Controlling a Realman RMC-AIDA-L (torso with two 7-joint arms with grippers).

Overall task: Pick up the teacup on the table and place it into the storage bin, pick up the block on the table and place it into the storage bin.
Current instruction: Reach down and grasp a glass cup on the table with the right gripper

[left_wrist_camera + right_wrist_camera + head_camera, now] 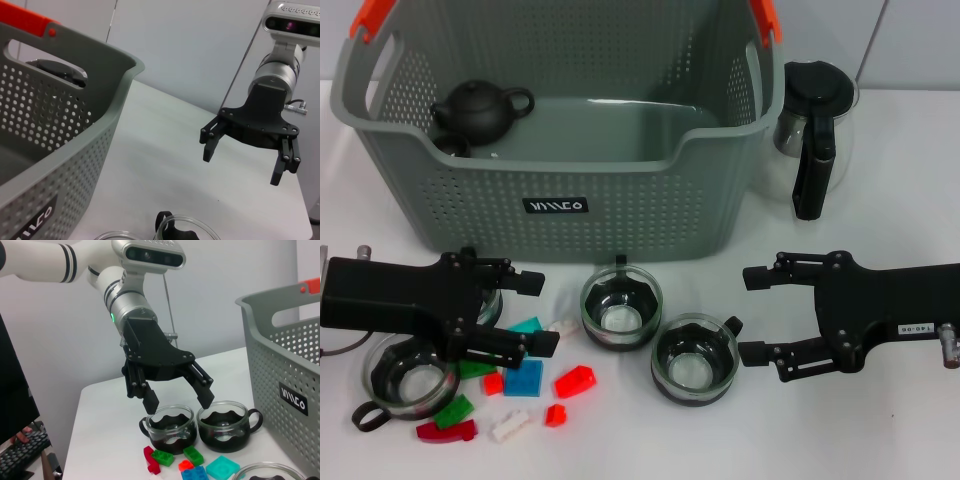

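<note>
I have the left gripper (pixel 538 314) with fingers apart, well above two clear glass teacups (pixel 168 426) and loose coloured plastic blocks (pixel 574 381). The right gripper (pixel 752 315), fingers apart, flanks another teacup (pixel 695 356). Closing here would tip no cup and scatter no blocks; the grey perforated storage bin (pixel 620 215) sits beyond the fingertips.

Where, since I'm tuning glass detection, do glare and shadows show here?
Head view: light glints on the glass teacups and the glass jug; soft shadow at the storage bin's base. Left wrist view: even light on the open right gripper. Right wrist view: the open left gripper casts no hard shadow.
</note>
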